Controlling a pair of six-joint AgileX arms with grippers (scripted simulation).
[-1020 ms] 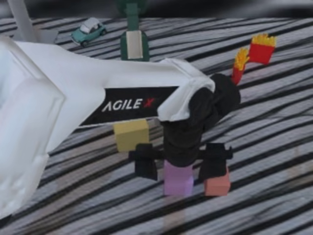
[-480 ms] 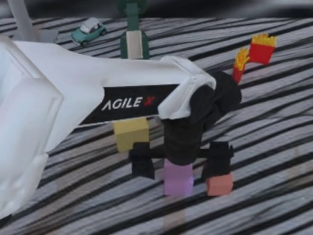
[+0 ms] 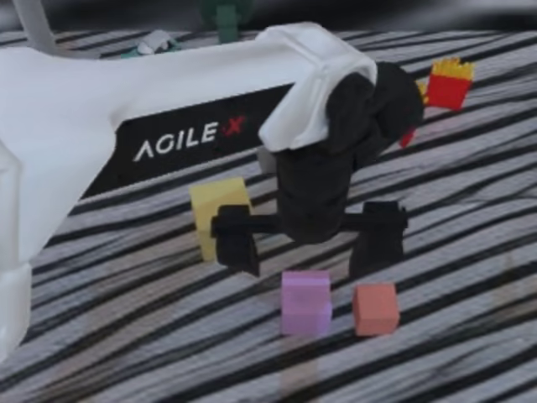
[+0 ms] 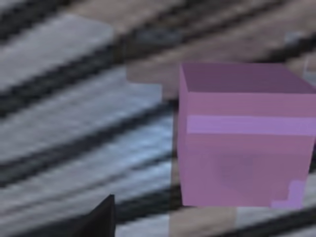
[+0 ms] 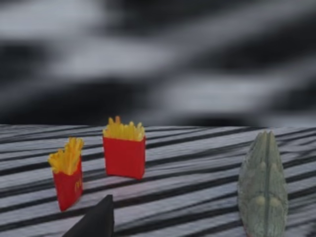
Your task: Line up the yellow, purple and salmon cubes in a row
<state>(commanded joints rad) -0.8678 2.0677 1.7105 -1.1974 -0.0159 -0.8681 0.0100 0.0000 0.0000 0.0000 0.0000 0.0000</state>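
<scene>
The pale yellow cube (image 3: 220,210), the lilac-purple cube (image 3: 305,300) and the smaller salmon cube (image 3: 375,308) all rest on the striped table. Purple and salmon sit close side by side; yellow is farther back and to the left, partly behind a finger. My left gripper (image 3: 306,243) hangs open above and just behind the purple cube, holding nothing. In the left wrist view the purple cube (image 4: 244,133) fills much of the right side and one dark finger (image 4: 101,219) shows. My right arm is out of the top view; its wrist view shows one finger (image 5: 98,219) set wide.
Two red fries cartons (image 3: 449,82) (image 3: 409,134) stand at the back right, also seen as cartons (image 5: 124,149) in the right wrist view beside a grey-green upright object (image 5: 262,187). A teal toy car (image 3: 155,42) and a green object (image 3: 225,15) are at the back, partly hidden by my left arm.
My left gripper, open astride the purple cube, has lifted and drawn back from it. The purple cube stays on the table next to the salmon one.
</scene>
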